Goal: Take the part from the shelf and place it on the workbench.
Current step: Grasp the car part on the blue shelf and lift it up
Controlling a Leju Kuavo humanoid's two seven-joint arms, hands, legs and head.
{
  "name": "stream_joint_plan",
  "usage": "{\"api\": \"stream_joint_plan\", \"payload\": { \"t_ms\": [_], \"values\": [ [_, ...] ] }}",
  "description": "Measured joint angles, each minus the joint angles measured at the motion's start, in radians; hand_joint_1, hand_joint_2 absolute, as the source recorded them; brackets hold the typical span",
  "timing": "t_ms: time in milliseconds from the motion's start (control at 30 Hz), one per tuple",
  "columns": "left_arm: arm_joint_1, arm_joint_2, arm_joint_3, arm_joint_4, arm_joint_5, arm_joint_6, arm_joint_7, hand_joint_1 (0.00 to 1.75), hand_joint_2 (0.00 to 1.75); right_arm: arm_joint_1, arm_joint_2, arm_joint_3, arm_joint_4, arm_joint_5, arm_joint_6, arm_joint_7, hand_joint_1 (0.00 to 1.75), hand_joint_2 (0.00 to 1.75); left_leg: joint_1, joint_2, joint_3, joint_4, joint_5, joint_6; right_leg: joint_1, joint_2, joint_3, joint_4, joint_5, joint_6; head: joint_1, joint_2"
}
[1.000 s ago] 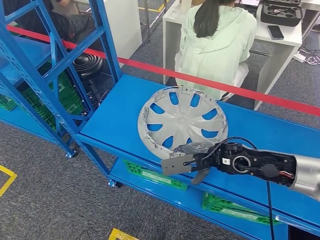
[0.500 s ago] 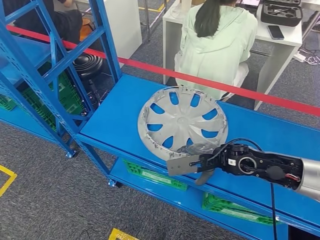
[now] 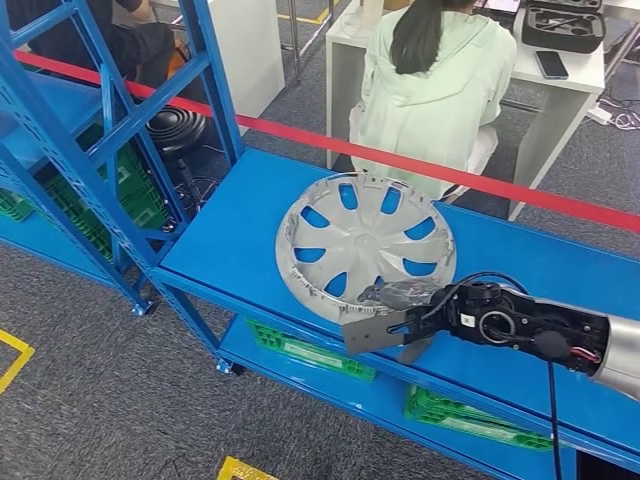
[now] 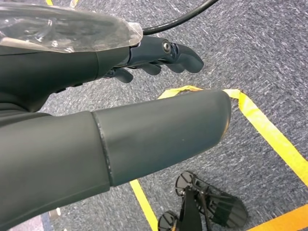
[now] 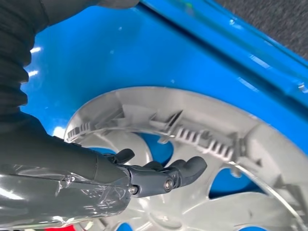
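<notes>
A silver hubcap (image 3: 366, 245) with blue showing through its openings lies flat on the blue shelf surface (image 3: 226, 240). My right hand (image 3: 392, 318) reaches in from the right at the hubcap's near rim, fingers stretched out with nothing in them. In the right wrist view the dark fingers (image 5: 160, 175) hover just over the ribbed inside of the hubcap (image 5: 225, 144); whether they touch it I cannot tell. My left hand (image 4: 160, 53) hangs over grey carpet, fingers extended and holding nothing.
A red tape barrier (image 3: 453, 178) runs behind the shelf. A person in a pale green jacket (image 3: 434, 90) sits at a white desk (image 3: 558, 95) beyond it. Blue rack uprights (image 3: 113, 130) stand at the left. Green crates (image 3: 309, 352) sit on the lower level.
My right hand has slid a little to the right along the hubcap's near rim. The hubcap has stayed where it was.
</notes>
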Motion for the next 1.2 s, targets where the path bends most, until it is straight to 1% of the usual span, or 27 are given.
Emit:
{"api": "stream_joint_plan", "payload": {
  "t_ms": [100, 200, 833, 1200],
  "values": [
    [0.0, 0.0, 0.0, 0.0, 0.0, 0.0, 0.0, 0.0, 0.0, 0.009, -0.003, -0.011, 0.026, 0.016, 0.011, -0.041, 0.0, 1.75, 0.0, 0.0, 0.0, 0.0, 0.0, 0.0, 0.0, 0.0, 0.0, 0.0, 0.0, 0.0, 0.0, 0.0],
    [0.0, 0.0, 0.0, 0.0, 0.0, 0.0, 0.0, 0.0, 0.0, 0.019, -0.004, -0.018, 0.049, 0.02, 0.022, -0.062, 0.0, 1.75, 0.0, 0.0, 0.0, 0.0, 0.0, 0.0, 0.0, 0.0, 0.0, 0.0, 0.0, 0.0, 0.0, 0.0],
    [0.0, 0.004, 0.0, 0.0, -0.008, -0.012, -0.012, 0.0, 0.0, 0.047, -0.004, -0.044, 0.112, 0.019, 0.021, -0.074, 0.0, 1.75, 0.0, 0.0, 0.0, 0.0, 0.0, 0.0, 0.0, 0.0, 0.0, 0.0, 0.0, 0.0, 0.0, 0.0],
    [0.0, 0.004, 0.0, 0.0, -0.007, -0.013, -0.013, 0.0, 0.0, 0.062, -0.001, -0.063, 0.134, 0.03, 0.025, -0.112, 0.0, 1.75, 0.0, 0.0, -0.001, 0.0, 0.0, 0.0, 0.0, -0.001, 0.0, 0.0, 0.0, 0.0, 0.0, 0.0]
  ]
}}
